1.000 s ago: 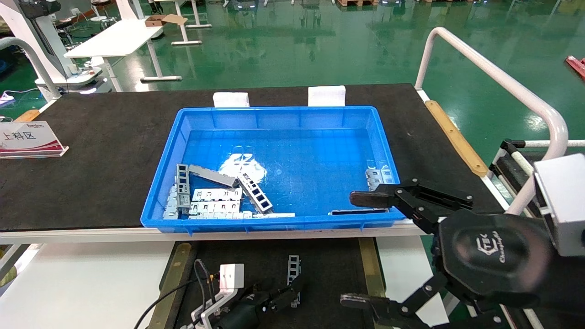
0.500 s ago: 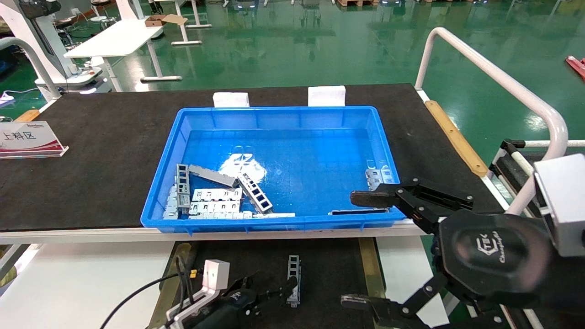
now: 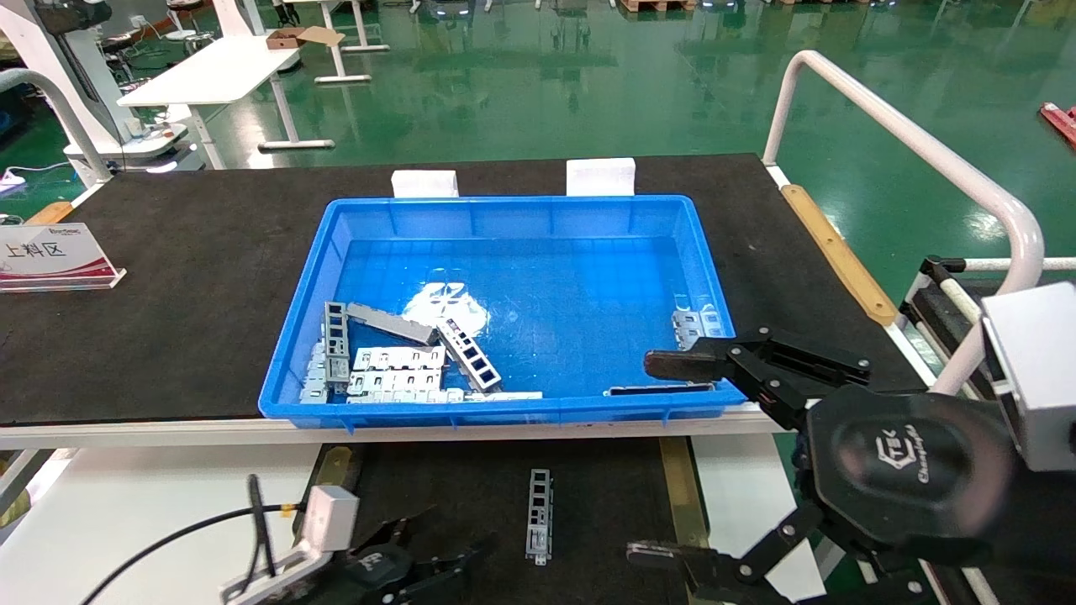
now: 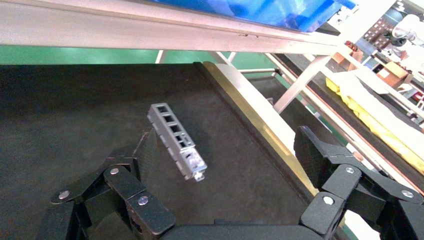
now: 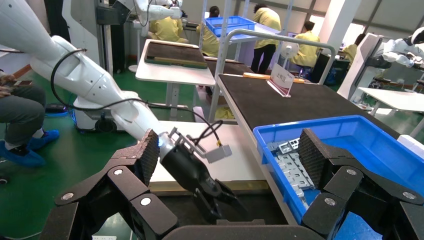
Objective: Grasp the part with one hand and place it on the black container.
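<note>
The part (image 3: 539, 515), a slim silver-grey channel with its cut-outs facing up, lies flat on the black container (image 3: 605, 487), between that container's brass rails. My left gripper (image 3: 441, 538) is open and empty, low and to the left of the part, apart from it. In the left wrist view the part (image 4: 176, 141) lies on the container (image 4: 75, 110) ahead of the open left gripper (image 4: 227, 155), nearer one finger. My right gripper (image 3: 656, 458) hangs open and empty at the right, over the blue crate's near right corner.
The blue crate (image 3: 504, 218) on the black table mat (image 3: 168, 252) holds several more metal parts (image 3: 395, 361) at its near left and a few at its right. A white rail (image 3: 908, 134) stands on the right. A sign (image 3: 50, 252) is far left.
My left gripper has opened, let go of the part and drawn back to the left and toward me. The part now lies on the black container. The right arm has not moved.
</note>
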You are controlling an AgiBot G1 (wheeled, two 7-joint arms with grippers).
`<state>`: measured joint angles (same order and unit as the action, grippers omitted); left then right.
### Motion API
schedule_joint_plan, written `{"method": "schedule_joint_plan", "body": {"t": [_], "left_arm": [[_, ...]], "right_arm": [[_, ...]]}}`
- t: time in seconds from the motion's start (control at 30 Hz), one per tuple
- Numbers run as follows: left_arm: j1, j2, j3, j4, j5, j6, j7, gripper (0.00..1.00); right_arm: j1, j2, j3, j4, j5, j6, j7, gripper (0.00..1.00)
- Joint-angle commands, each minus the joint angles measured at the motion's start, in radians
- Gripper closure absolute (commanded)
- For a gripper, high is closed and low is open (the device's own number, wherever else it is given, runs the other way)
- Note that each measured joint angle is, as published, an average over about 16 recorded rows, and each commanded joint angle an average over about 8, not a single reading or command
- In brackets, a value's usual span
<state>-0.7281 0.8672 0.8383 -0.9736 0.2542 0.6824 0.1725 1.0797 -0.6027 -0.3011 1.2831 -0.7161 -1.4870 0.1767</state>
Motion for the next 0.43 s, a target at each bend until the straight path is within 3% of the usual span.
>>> {"method": "schedule_joint_plan", "body": {"t": [0.03,0.43], "left_arm": [[0.003,-0.029,-0.001,-0.013,-0.002,0.016,-0.009,0.00],[0.007,-0.059,-0.004,-0.059,-0.003,0.005,-0.016,0.00]], "right_arm": [[0.000,0.000,0.000,0.000,0.000,0.000,0.000,0.00],[0.000,0.000,-0.001,0.000,0.000,0.000,0.000,0.00]]}}
